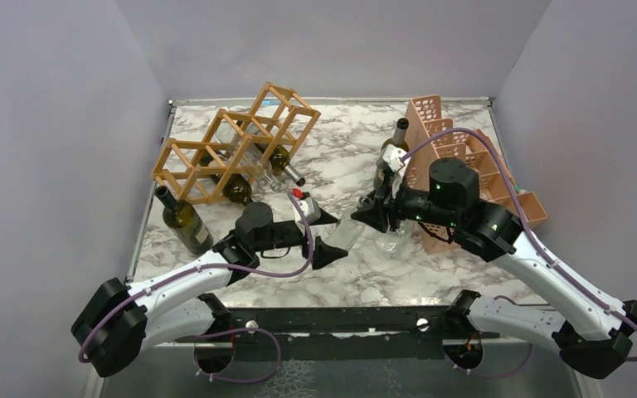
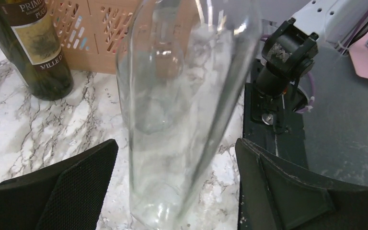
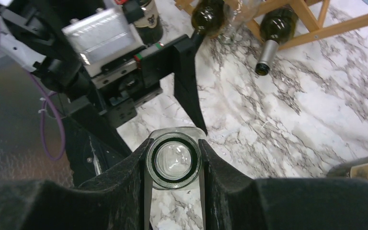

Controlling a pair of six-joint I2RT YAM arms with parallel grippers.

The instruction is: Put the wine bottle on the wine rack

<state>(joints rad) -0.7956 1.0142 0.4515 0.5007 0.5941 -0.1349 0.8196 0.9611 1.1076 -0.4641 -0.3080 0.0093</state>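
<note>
A clear glass wine bottle leans between the two arms at mid-table. My right gripper is shut on its neck; in the right wrist view its mouth sits clamped between the black fingers. My left gripper stands open around the bottle's body, with a gap showing on each side between the glass and the fingers. The wooden wine rack lies at the back left, with dark bottles in its cells.
A dark bottle stands on the marble left of the rack's front. A pink stepped crate stands at the back right. An upright dark labelled bottle is next to it, also in the left wrist view.
</note>
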